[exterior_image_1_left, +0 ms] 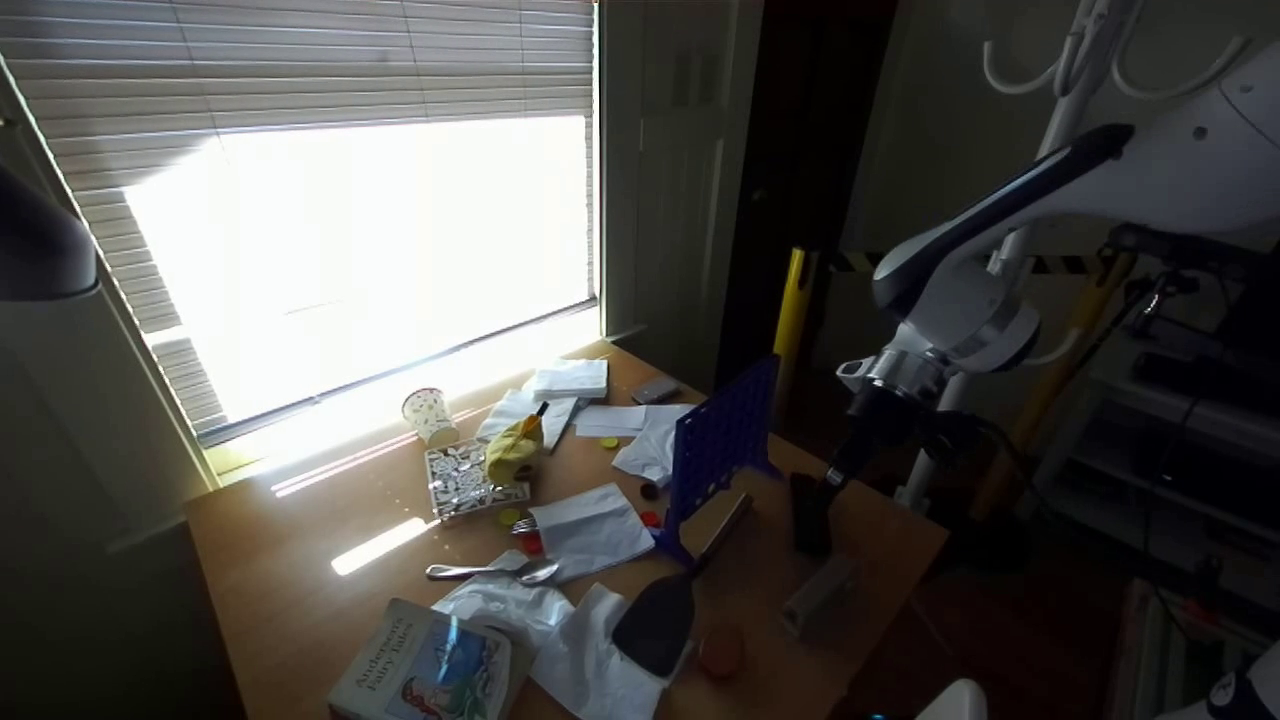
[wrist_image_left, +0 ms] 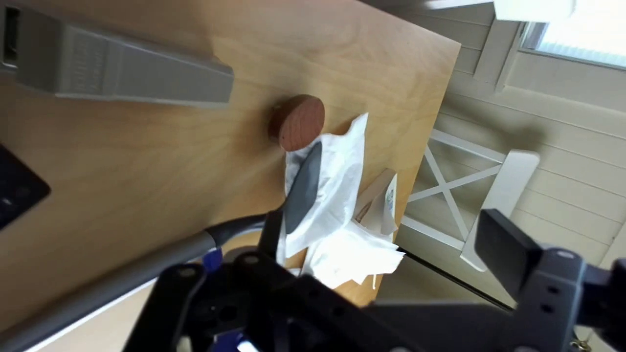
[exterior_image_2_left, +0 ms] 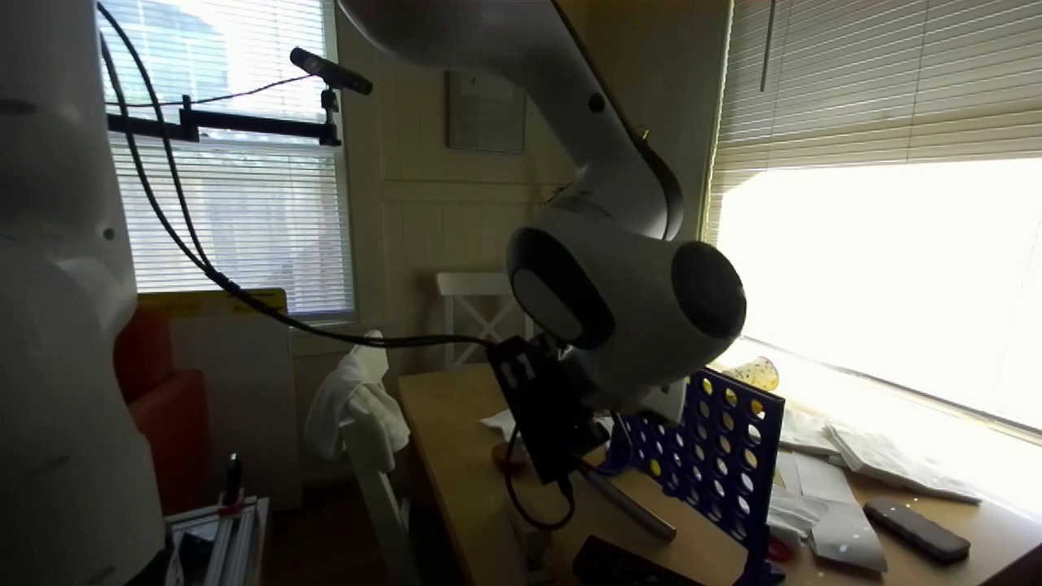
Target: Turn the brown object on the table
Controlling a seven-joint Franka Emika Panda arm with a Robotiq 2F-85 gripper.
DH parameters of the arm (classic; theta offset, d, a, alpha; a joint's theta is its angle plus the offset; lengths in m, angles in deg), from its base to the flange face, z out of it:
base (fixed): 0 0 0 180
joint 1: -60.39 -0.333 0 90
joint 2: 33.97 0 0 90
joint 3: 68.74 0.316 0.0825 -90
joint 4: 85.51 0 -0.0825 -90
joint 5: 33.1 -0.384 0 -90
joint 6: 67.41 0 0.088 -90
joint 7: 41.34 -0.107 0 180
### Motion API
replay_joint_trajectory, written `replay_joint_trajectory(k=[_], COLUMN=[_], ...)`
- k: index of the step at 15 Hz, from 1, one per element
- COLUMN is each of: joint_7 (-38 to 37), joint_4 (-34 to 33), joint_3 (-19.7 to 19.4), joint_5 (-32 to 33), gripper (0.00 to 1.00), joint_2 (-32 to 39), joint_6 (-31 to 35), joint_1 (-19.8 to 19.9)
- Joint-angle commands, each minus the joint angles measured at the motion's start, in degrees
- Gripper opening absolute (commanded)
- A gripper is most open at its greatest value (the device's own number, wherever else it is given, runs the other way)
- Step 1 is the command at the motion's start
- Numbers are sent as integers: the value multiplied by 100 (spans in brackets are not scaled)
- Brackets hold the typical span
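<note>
The brown object, a round reddish-brown wooden piece, lies on the table (exterior_image_1_left: 300, 540) beside white papers. It also shows in an exterior view, by the spatula's head. It is in the wrist view, near the middle. My gripper (exterior_image_1_left: 830, 478) is above the table, on the same side of the blue upright grid as the wooden piece. In the wrist view the gripper (wrist_image_left: 390, 239) has its fingers wide apart with nothing between them. In an exterior view the arm and wrist hide the fingers.
The blue grid (exterior_image_1_left: 715, 445) stands to one side of gripper and brown object. A black remote-like object (exterior_image_1_left: 810, 515) lies under the gripper. Nearby are a grey box (wrist_image_left: 122, 68), the round wooden piece (wrist_image_left: 301, 122) and a spatula (exterior_image_1_left: 660, 620). Papers, a book (exterior_image_1_left: 430, 665) and a cup (exterior_image_1_left: 430, 415) lie around.
</note>
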Motion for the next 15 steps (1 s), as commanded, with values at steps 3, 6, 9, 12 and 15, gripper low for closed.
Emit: replay_joint_trajectory(k=[3, 6, 9, 12, 15], joint_7=[280, 142, 111, 197, 231], joint_4=[-806, -583, -763, -1116, -1379], joint_3=[942, 1059, 1125, 1378, 1621], joint_5=[-360, -140, -72, -181, -162], gripper=[100, 100, 100, 100, 100], joint_2=[1482, 1242, 1460, 1824, 2088], joint_6=[-95, 44, 159, 247, 327], joint_1=[779, 879, 843, 794, 750])
